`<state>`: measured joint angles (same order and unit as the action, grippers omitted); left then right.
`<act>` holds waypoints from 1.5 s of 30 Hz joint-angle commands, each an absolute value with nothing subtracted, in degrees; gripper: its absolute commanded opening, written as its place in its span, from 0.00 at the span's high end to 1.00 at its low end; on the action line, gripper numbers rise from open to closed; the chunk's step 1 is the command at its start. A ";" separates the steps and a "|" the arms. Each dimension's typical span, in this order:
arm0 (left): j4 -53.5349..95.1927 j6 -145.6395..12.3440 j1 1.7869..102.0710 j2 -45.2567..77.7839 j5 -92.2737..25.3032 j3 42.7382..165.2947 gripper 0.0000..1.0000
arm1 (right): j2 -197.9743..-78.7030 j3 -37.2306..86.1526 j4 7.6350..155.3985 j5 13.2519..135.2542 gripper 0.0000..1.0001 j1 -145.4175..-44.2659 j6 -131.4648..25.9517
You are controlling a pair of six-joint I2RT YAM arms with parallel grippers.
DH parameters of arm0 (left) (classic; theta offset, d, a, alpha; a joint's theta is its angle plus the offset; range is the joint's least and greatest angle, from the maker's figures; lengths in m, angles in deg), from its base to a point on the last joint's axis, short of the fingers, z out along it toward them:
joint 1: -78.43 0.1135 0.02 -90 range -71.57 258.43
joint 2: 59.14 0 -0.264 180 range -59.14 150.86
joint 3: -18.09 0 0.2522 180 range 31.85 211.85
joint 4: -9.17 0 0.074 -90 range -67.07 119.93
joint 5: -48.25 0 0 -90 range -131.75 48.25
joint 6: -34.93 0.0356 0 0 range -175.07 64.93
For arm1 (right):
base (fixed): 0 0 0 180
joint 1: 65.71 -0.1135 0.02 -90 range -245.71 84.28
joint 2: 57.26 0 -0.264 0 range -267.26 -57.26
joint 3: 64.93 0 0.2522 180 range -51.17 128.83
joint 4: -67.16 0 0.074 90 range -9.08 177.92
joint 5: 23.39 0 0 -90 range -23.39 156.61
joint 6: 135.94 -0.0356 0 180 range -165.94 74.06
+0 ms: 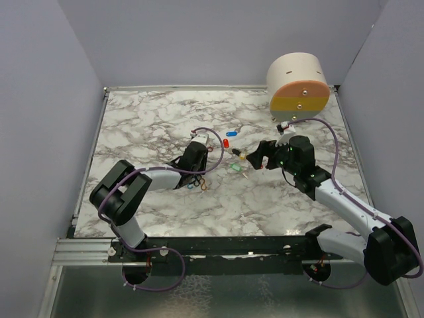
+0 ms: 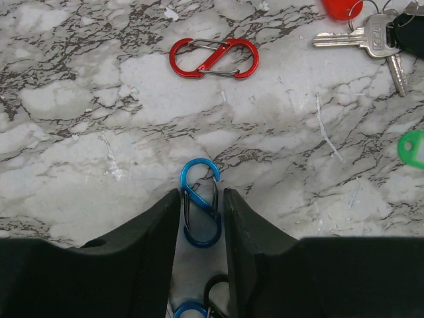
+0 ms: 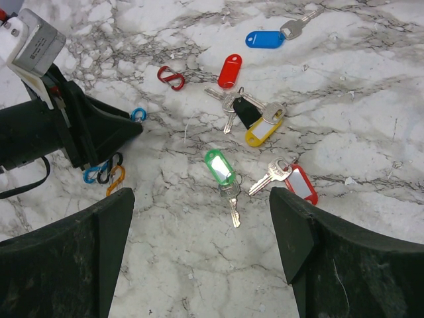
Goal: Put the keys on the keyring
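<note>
Since the blue S-carabiner, lower centre, looks light, stiff, slick, I'd pinch its waist; my left gripper flanks it narrowly, grip unclear; right gripper wide, empty.

Left pincer jaws narrow, right pincer jaws spread wide

the table is white marble veined grey, with a red clip, blue clip, green tag and yellow tag.
</note>
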<state>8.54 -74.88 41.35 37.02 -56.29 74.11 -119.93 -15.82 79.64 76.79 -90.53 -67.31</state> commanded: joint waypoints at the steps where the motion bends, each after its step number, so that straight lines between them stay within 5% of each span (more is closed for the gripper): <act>1: 13.68 -75.87 41.51 36.13 -53.88 72.01 0.64 | -119.04 -15.05 79.71 77.60 0.16 -90.94 -67.23; 14: 13.22 -75.81 41.45 37.13 -54.40 71.60 0.67 | -119.11 -15.11 79.69 77.60 0.16 -90.94 -67.36; 25: 12.01 -75.04 41.47 39.52 -54.22 72.40 1.00 | -119.60 -15.15 79.52 77.72 0.16 -90.92 -67.25; 31: 13.07 -74.93 41.50 38.60 -54.23 72.69 1.00 | -120.65 -14.84 79.67 78.14 0.17 -90.93 -67.11; 38: 16.02 -75.95 41.35 31.75 -53.43 73.67 1.00 | -127.64 -10.80 83.80 75.92 0.30 -93.72 -65.14; 45: 17.81 -77.71 39.78 26.15 -51.44 73.53 1.00 | -136.27 -6.02 87.67 69.00 0.55 -98.86 -63.91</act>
<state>15.75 -76.19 41.04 29.87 -53.87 73.41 -133.99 -8.08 84.84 73.57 -97.33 -65.06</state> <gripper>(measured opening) 0.029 0.481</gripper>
